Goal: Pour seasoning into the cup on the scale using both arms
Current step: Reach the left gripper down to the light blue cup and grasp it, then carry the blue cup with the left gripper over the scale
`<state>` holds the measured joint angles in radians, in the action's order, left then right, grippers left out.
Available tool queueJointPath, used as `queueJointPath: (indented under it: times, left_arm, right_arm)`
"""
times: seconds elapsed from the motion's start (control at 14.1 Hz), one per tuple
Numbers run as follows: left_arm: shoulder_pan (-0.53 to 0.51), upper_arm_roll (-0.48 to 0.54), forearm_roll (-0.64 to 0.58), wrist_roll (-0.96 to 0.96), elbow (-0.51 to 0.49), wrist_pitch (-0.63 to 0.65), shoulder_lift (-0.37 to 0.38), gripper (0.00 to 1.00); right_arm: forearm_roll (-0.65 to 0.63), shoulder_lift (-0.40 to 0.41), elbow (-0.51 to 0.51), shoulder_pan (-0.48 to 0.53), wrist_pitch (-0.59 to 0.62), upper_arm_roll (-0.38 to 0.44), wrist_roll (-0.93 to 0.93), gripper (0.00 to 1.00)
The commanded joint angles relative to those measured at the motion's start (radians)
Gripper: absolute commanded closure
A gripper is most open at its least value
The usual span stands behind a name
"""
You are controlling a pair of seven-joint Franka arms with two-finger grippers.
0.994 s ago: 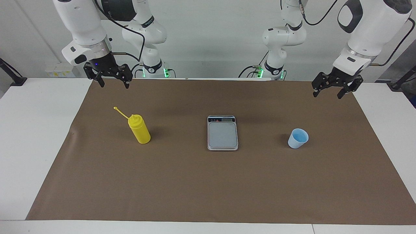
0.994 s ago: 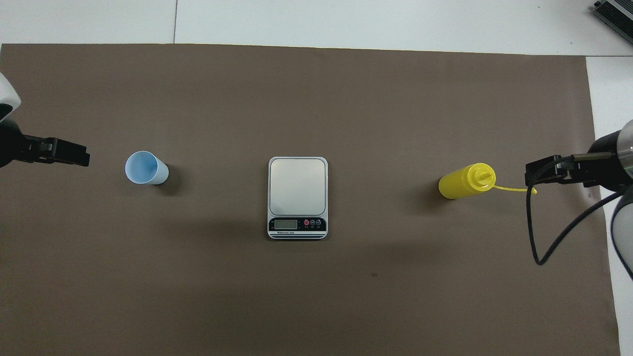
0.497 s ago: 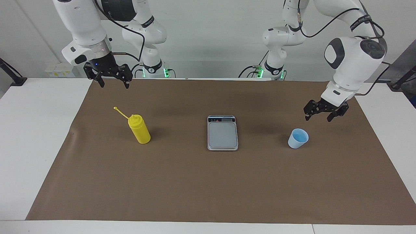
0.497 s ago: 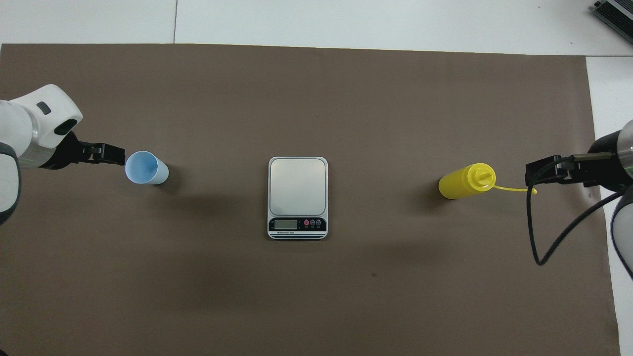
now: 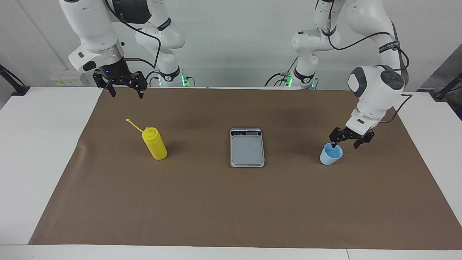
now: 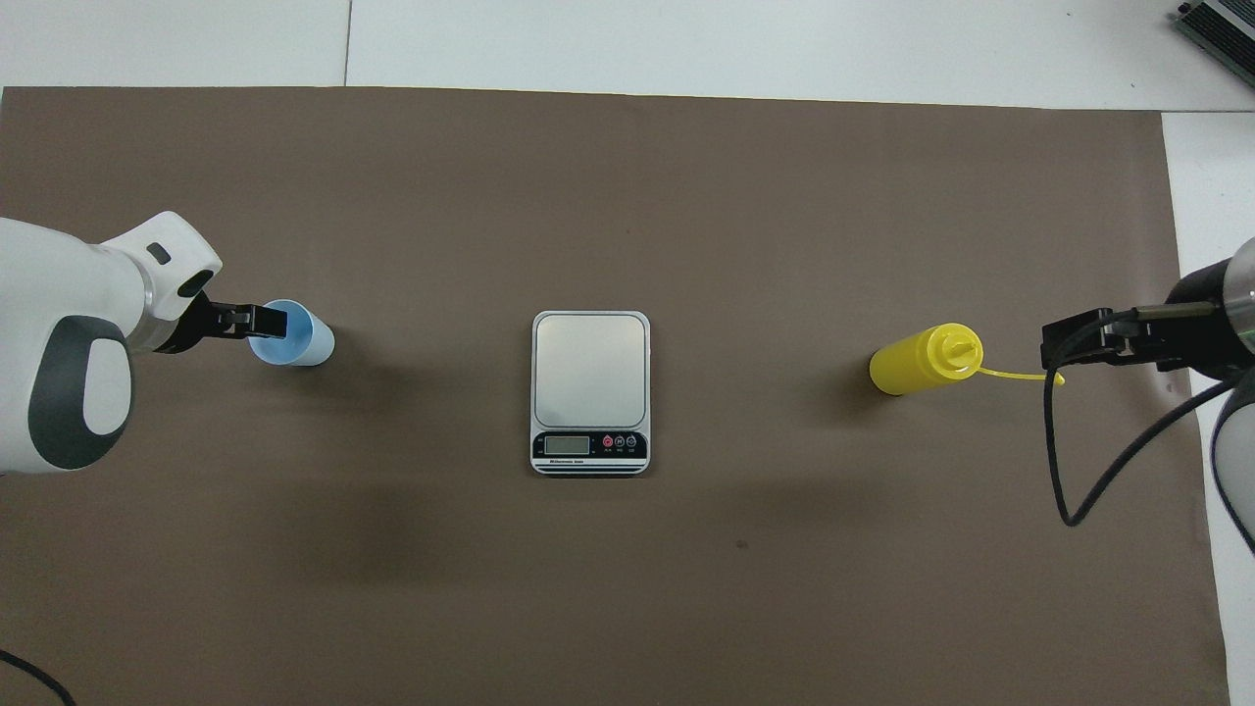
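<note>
Facing view first: the cup (image 5: 330, 154) is seen standing upright on the brown mat (image 5: 231, 202) toward the left arm's end of the table, its pale blue inside showing — nothing can be made out in it. The left gripper (image 5: 347, 141) is held low at the cup's rim with its fingers spread apart; one fingertip dips just inside the mouth of the cup while the other is kept outside it, and nothing is gripped.

The scale (image 5: 247, 147) lies flat at the middle of the mat, its grey weighing plate bare and its display strip turned toward the robots. The seasoning (image 5: 154, 143) stands toward the right arm's end, upright, nozzle uncapped, its cap strap stretched out to the side; the contents cannot be told through the yellow wall. The right gripper (image 5: 124, 86) is held up in the air over the mat's edge by the robots — fingers parted, empty, the arm waiting.
</note>
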<state>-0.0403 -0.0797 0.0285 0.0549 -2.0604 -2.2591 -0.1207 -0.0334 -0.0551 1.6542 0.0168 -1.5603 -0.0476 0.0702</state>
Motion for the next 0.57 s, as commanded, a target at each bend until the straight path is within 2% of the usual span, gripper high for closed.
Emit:
queueJointPath:
  times: [0.0,0.28,0.43,0.5]
  left_arm:
    - [-0.018,-0.009,0.014,-0.021,-0.012,-0.048,-0.03,0.0]
    - [-0.013,-0.009,0.014,-0.049,-0.032,-0.108,-0.079,0.0]
    - [-0.01,-0.011,0.014,-0.05,-0.033,-0.105,-0.08,0.0]
    - [-0.01,-0.011,0.014,-0.05,-0.032,-0.103,-0.08,0.22]
  right_arm:
    - [-0.002,-0.023,0.029,0.011,-0.015,-0.006,-0.026,0.0]
    - [-0.003,-0.023,0.029,0.011,-0.018,-0.006,-0.027,0.0]
    - [-0.002,-0.023,0.032,0.012,-0.024,-0.006,-0.027,0.0]
    - [-0.003,-0.023,0.032,0.012,-0.026,-0.006,-0.026,0.0]
